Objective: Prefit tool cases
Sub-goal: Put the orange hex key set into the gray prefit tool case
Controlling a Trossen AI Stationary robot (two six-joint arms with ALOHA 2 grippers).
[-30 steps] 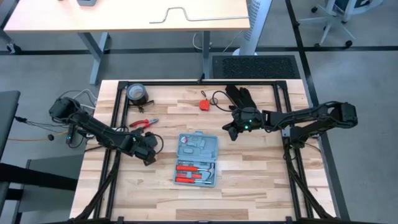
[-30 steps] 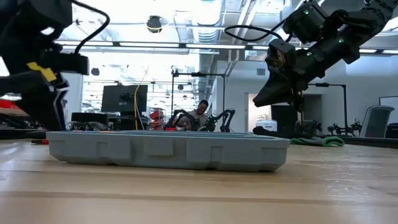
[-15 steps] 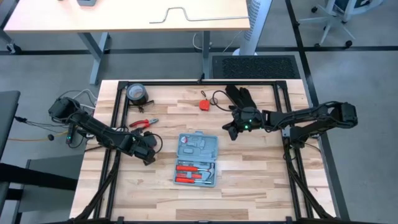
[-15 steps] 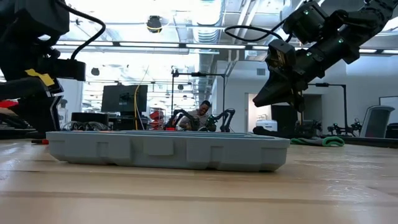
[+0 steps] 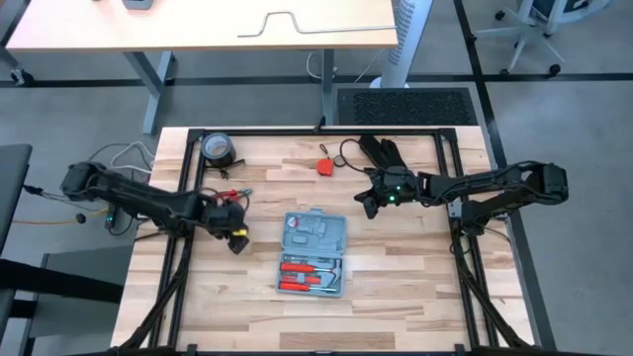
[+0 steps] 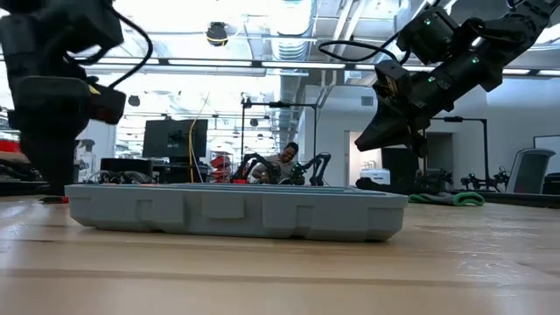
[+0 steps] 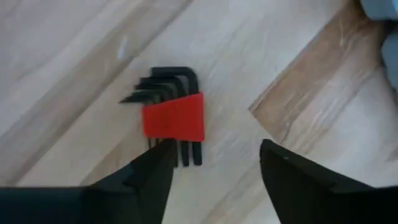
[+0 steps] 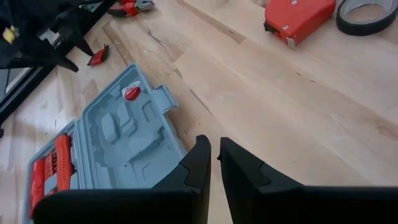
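The tool case (image 5: 313, 253) lies open on the table, its moulded grey lid half (image 8: 118, 134) toward the far edge and red tools in the near half. My left gripper (image 7: 214, 152) hangs open left of the case, pointing down over a set of black hex keys in a red holder (image 7: 173, 118). One finger stands at the keys' long ends, the other to the side over bare wood. My right gripper (image 8: 213, 152) hovers shut and holding nothing above the table, off the case's far right corner (image 5: 368, 205). My left gripper comes from above, pointing down. One fingertip (image 7: 163, 149) stands at the long ends of the hex keys (image 7: 186, 152); I cannot tell whether it touches them. The set lies flat on the table.
Red-handled pliers (image 5: 229, 196) lie just beyond my left gripper. A dark tape roll (image 5: 218, 148) sits at the far left, with a red tape measure (image 5: 324, 166) and a black glove (image 5: 381, 153) at the far middle. Bare wood lies on both sides of the case.
My left arm has swung and its gripper has gone a little toward the table's far edge, closer to the pliers. My right gripper and the case have kept still.
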